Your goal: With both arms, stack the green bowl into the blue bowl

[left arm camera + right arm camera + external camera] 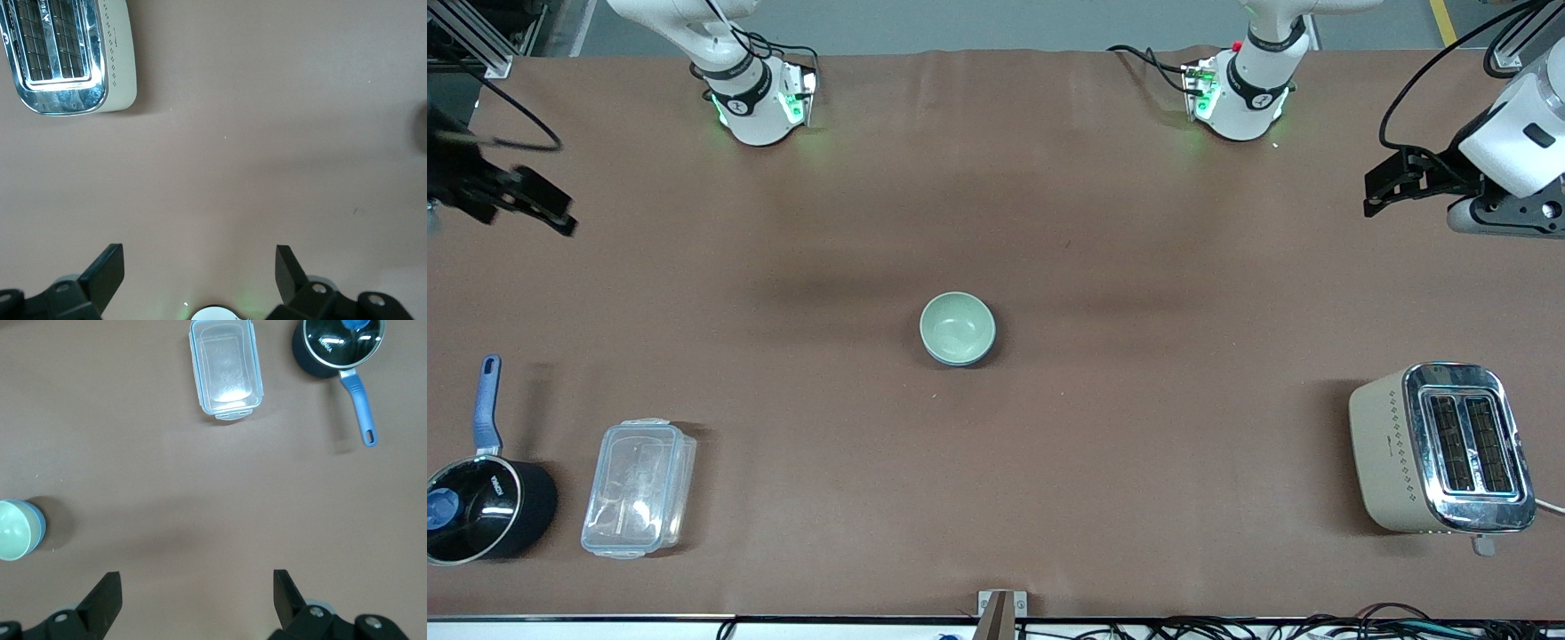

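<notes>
Green bowl [957, 325] sits nested in blue bowl [964, 357] mid-table [1138, 267]. Left claw [200, 273] and right claw [197, 597] hover spread, empty, at their own table ends.

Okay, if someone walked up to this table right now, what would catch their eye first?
Probably the green bowl nested in the blue bowl at the table's middle. Next, the shiny toaster toward the left arm's end. Both grippers, left and right, hang open over bare table.
</notes>
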